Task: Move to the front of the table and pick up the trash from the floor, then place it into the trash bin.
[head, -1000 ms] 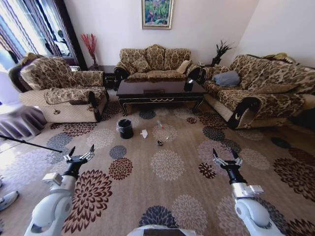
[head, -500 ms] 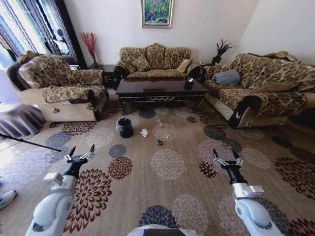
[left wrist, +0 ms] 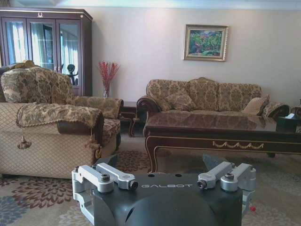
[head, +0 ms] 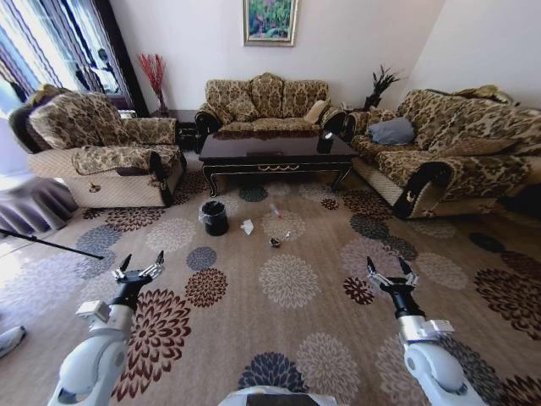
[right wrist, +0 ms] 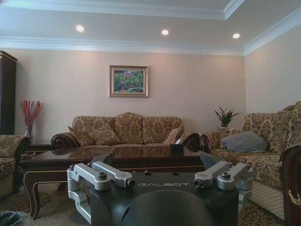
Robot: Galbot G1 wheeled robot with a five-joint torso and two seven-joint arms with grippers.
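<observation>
Spreading across the whole floor is a flowered carpet, with three patterned sofas around it: one against the far wall, one on the robot's left, one on its right. The desk, long, low and of dark glossy wood, stands in front of the far sofa, with a small dark box near its right end. On the carpet off the desk's front left corner sits the trash bin, black and lined with clear plastic. The trash lies on the floor before the desk's front edge, right of the bin: a white tissue just beside the bin, a small bottle with a red cap nearer the desk, and a dark wrapper a little closer to the robot. The left claw is held level, high over the carpet, with its fingers spread and nothing between them. The right claw does likewise on the other side, fingers apart and empty, both well short of the trash.
</observation>
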